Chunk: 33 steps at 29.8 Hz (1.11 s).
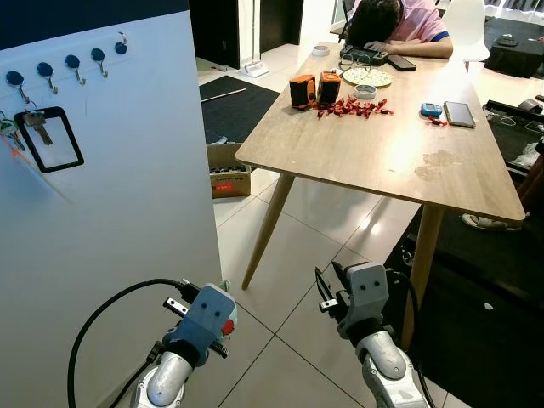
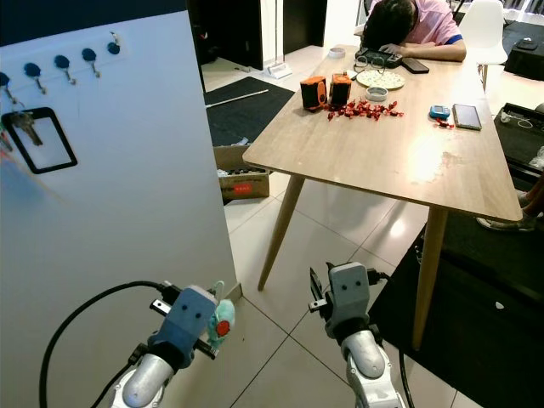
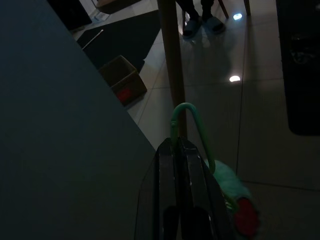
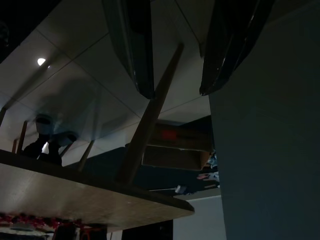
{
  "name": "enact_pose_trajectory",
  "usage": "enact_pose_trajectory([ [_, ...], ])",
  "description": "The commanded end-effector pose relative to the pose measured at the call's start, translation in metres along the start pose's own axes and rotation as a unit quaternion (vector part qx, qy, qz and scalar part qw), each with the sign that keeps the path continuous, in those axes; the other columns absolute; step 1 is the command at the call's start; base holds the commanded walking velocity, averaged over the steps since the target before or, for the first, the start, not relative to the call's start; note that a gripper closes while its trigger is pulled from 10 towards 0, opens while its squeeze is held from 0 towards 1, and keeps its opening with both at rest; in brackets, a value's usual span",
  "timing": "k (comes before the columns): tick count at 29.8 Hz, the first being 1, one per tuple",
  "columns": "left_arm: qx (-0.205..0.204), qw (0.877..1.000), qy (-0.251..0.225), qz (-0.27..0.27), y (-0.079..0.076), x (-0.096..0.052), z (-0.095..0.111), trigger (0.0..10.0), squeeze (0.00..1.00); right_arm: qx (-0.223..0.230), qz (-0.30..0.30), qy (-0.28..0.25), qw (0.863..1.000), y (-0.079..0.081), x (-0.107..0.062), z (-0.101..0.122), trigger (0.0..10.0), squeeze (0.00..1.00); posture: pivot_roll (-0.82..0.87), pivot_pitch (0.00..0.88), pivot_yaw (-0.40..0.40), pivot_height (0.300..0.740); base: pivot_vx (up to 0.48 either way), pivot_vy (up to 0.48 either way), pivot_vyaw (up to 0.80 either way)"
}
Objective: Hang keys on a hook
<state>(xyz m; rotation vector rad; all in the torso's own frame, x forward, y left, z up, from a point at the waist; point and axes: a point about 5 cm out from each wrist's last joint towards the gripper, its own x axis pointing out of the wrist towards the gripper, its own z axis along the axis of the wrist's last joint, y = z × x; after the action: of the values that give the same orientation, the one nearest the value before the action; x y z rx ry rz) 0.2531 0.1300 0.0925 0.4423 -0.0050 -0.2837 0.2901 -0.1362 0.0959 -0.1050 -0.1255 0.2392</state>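
One white panel (image 1: 127, 187) is carrying at least five blue hooks (image 1: 72, 62), w/ one key bunch (image 1: 25, 121) hanging there. Left gripper (image 3: 179, 150) is pinching a green-ringed keychain (image 3: 192, 120) low down; right gripper (image 4: 175, 92) is hanging open, empty.

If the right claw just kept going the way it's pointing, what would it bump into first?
Probably the slanted wooden table leg, framed between the open right gripper fingers in its wrist view; depth is unclear there.

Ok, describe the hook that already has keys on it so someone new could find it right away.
Start at the white panel on the robot's left, topped by a row of blue-knobbed hooks. The leftmost hook in view is the one: silver keys and a black rectangular loop hang from it; its neighbours are bare.
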Motion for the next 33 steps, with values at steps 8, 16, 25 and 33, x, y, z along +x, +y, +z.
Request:
enact_pose_trajectory([
  [8,0.002,1.0,0.012,0.003,0.0006,-0.0028,-0.0062,10.0,0.0,0.008,0.008,0.011,1.0,0.0039,-0.0018,-0.0056,10.0,0.0,0.09,0.16,0.012,0.74,0.0,0.0,0.8],
  [16,0.002,1.0,0.012,0.003,0.0001,-0.0028,-0.0061,10.0,0.0,0.008,0.008,0.011,1.0,0.0038,-0.0017,-0.0056,10.0,0.0,0.09,0.16,0.012,0.74,0.0,0.0,0.8],
  [25,0.002,1.0,0.012,0.003,0.0005,-0.0027,-0.0066,10.0,0.0,0.008,0.009,0.011,1.0,0.0042,-0.0015,-0.0055,10.0,0.0,0.09,0.16,0.012,0.74,0.0,0.0,0.8],
  [33,0.002,1.0,0.013,0.004,0.0003,-0.0032,-0.007,10.0,0.0,0.008,0.01,0.011,1.0,0.0047,-0.0011,-0.0058,10.0,0.0,0.1,0.16,0.011,0.74,0.0,0.0,0.8],
])
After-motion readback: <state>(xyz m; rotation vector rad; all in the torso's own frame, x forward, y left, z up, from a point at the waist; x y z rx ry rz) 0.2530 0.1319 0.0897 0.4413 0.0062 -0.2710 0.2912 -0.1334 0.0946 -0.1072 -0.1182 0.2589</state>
